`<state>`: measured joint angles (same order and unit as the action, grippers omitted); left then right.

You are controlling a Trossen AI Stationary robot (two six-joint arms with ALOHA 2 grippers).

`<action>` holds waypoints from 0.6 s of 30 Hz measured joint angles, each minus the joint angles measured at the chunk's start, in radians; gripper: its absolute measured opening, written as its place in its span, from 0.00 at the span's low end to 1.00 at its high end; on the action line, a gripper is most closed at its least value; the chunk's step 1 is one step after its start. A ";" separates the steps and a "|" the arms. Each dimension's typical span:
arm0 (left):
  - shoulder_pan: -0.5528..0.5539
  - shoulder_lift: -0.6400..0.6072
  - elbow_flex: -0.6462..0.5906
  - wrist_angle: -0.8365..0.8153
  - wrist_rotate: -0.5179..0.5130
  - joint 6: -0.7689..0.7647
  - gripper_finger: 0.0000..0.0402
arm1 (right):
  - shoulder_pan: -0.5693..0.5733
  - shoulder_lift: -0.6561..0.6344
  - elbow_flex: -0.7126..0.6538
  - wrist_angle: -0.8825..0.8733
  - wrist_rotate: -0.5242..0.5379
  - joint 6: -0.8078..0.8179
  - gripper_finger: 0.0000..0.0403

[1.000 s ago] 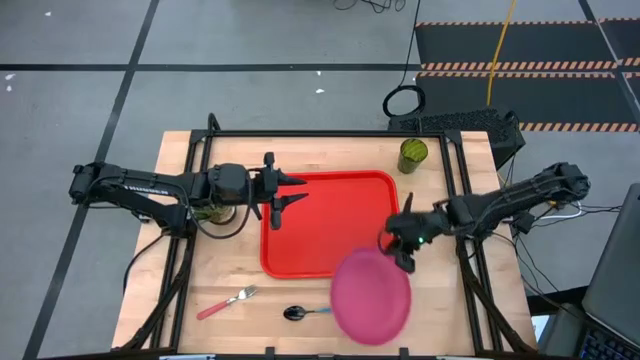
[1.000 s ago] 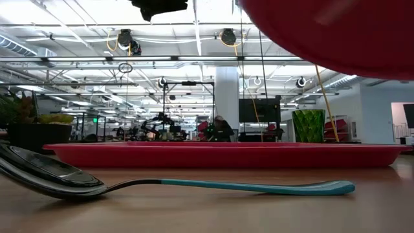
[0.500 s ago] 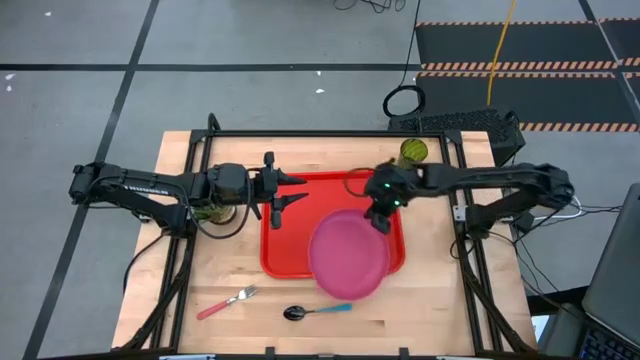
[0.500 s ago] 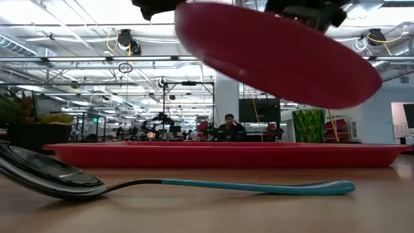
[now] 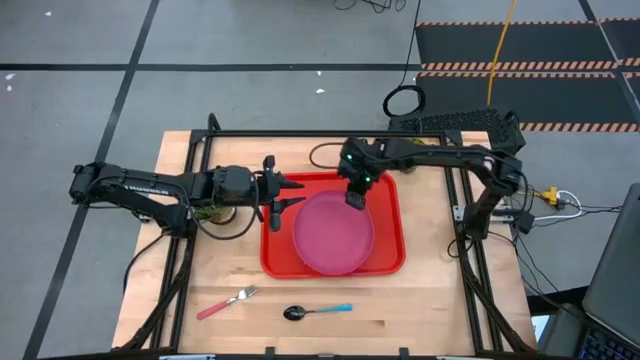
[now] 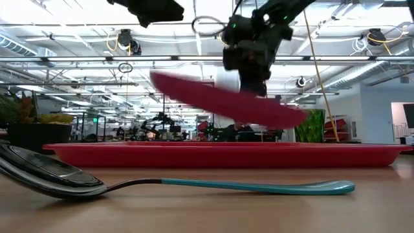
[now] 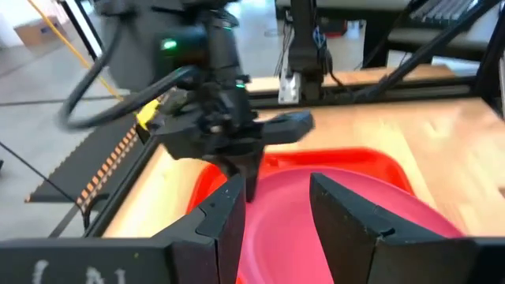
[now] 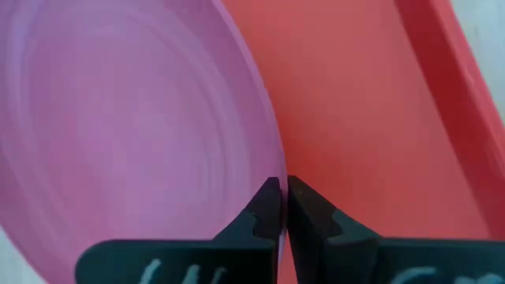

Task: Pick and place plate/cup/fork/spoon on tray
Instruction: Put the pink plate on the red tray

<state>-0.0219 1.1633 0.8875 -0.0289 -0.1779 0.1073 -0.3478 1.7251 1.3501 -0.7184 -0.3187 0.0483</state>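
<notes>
The round pink plastic plate (image 5: 333, 234) hangs over the middle of the red tray (image 5: 385, 258), tilted in the low view so that its edge toward the left gripper rides higher and the opposite edge dips toward the tray floor, clear of it. The right gripper (image 5: 354, 197) pinches the plate's raised rim at about its 1 o'clock edge, the two dark fingers (image 8: 267, 207) closed to a thin slit with the rim between them. The tray is a smooth rounded-corner rectangle with a raised lip, its long axis running from 9 to 3 o'clock on the tabletop (image 5: 430, 300). At 6 o'clock from the tray lies the spoon (image 5: 317, 311), dark bowl toward 9 o'clock and light blue handle toward 3 o'clock; farther toward 8 o'clock lies the fork (image 5: 226, 301), silver tines aimed at about 2 o'clock, pink-red handle at 8 o'clock. The translucent green cup (image 6: 314, 125) shows in the low view, standing upright beyond the tray. The left gripper (image 5: 289, 195) hovers at the tray's 9 o'clock edge, its fingers spread apart and holding nothing. The tabletop is pale wood plank inside a black metal frame, standing on a grey floor with striped black mats at 1 o'clock; beyond it is a bright hall with ceiling lights and pipework.
</notes>
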 joint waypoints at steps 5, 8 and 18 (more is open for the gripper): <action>0.000 -0.020 0.000 -0.038 -0.016 0.003 0.36 | -0.034 0.080 0.037 -0.023 0.000 -0.024 0.00; 0.000 -0.045 0.000 -0.061 -0.017 0.008 0.36 | -0.050 0.110 0.042 -0.017 -0.001 -0.027 0.00; 0.000 -0.080 0.000 -0.082 -0.016 0.012 0.36 | -0.072 0.124 0.044 0.026 0.000 -0.013 0.00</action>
<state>-0.0219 1.0836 0.8879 -0.1107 -0.1944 0.1188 -0.4198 1.8492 1.3941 -0.6925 -0.3188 0.0354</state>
